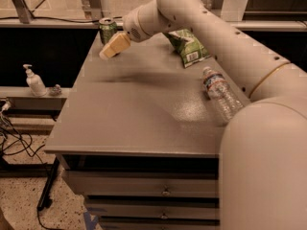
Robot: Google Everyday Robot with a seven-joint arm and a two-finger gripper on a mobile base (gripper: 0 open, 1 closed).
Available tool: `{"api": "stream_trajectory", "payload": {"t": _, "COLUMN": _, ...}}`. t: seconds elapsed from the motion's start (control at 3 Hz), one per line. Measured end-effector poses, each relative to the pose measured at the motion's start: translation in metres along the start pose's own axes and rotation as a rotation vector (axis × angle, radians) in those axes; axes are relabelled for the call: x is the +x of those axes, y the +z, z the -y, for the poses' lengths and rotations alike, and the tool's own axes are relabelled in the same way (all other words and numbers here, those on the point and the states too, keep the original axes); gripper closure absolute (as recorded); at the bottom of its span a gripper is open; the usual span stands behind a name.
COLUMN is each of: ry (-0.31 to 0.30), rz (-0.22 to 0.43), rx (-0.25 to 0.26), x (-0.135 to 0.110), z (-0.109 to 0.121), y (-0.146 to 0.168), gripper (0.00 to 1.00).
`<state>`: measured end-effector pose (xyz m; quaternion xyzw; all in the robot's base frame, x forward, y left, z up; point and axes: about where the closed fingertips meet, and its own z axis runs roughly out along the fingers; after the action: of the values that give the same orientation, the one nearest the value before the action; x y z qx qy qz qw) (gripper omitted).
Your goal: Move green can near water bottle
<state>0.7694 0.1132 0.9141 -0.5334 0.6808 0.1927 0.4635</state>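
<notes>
- At the far left corner of the grey table (134, 123), you have the green can (107, 30) standing upright, its silver top showing.
- Just in front of the can, your gripper (106, 52) hangs above the table top, its tan tip pointing down and to the left. It sits close beside the can, but you cannot tell whether they touch.
- You cannot tell how the gripper is set: it reads as one tan block from this angle. Nothing shows in its grasp.
- A dark smear of shadow (129, 76) lies on the table under and to the right of the gripper.
- Your water bottle (220, 95) lies on its side near the right edge of the table, white cap toward the back, well apart from the can.
- A green and white chip bag (188, 47) lies at the back of the table, between can and bottle and nearer the bottle.
- The pale arm (216, 37) comes in from the lower right and crosses above the bag to reach the can's corner.
- Left of the table, on a lower ledge, a white pump dispenser (34, 82) stands upright.
- Below the table top you can see drawer fronts (163, 190).
</notes>
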Motion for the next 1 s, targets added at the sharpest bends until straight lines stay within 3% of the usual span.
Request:
{"api": "stream_trajectory", "payload": {"t": 0.67, "ry": 0.041, "rz": 0.058, "rx": 0.027, "x": 0.003, "z": 0.048, "y": 0.07, "gripper": 0.0}}
{"api": "stream_trajectory", "payload": {"t": 1.0, "ry": 0.128, "rz": 0.067, "rx": -0.006, "x": 0.0, "z": 0.056, "y": 0.078, "gripper": 0.19}}
